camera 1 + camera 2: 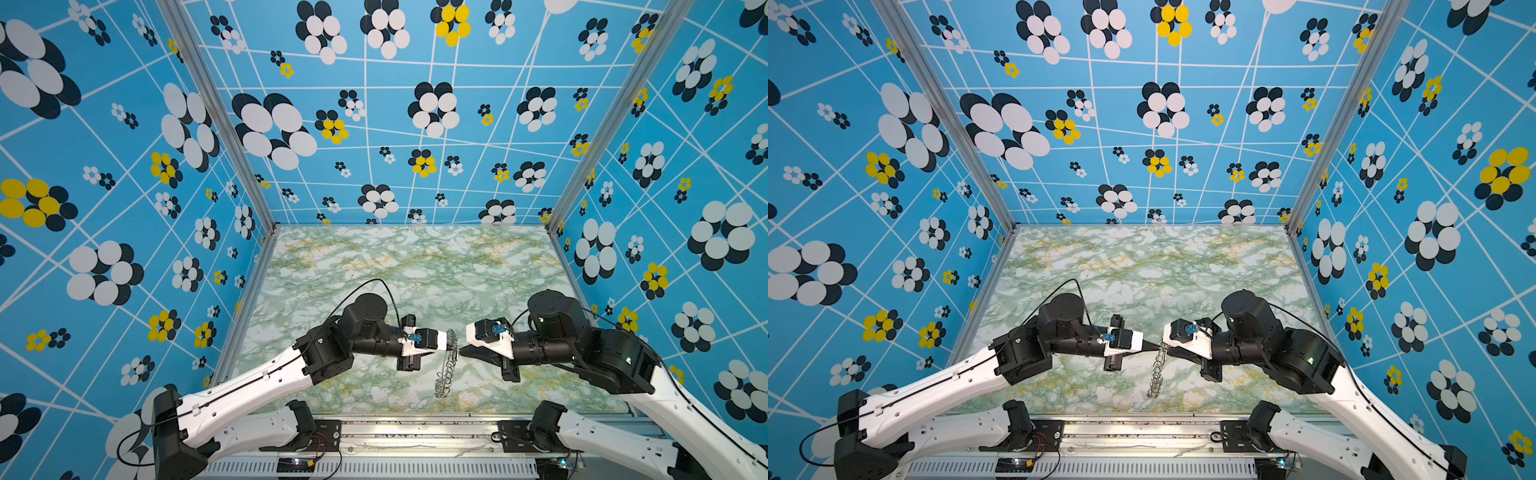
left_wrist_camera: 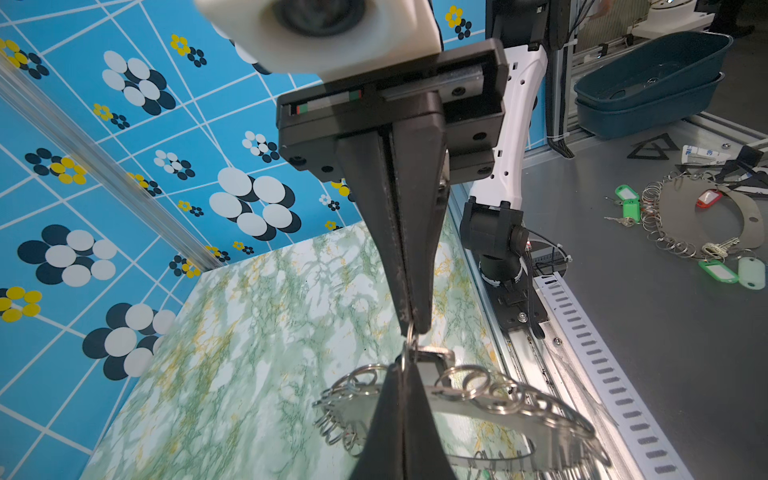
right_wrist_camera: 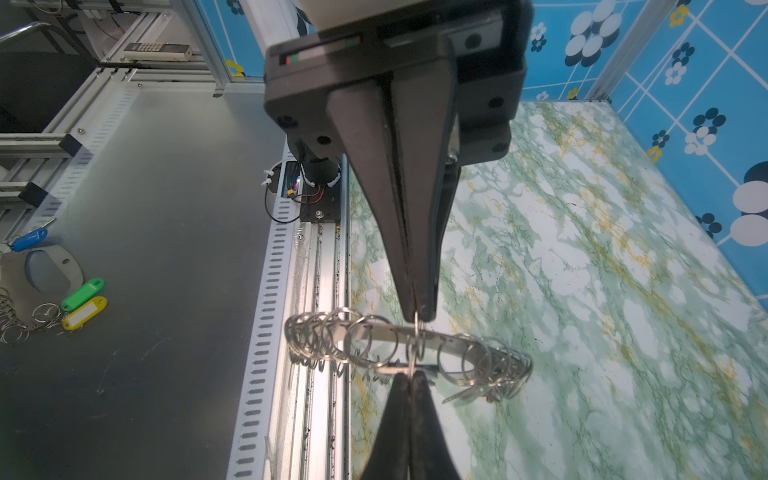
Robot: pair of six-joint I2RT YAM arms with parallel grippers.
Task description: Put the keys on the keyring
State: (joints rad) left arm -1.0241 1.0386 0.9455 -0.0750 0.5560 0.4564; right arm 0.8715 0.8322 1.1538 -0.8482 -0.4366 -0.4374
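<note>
On the left we see the left gripper (image 1: 454,348) reaching to the middle of the green marbled worktop (image 1: 374,266), its jaws pressed together on a small wire loop (image 2: 409,341) of the keyring (image 1: 445,376). The keyring shows edge-on in both top views — it hangs from the two tips toward the near edge, and its low end hangs well clear of the worktop. From the right, the right gripper (image 1: 462,353) pinches the same loop, also fully closed.
</note>
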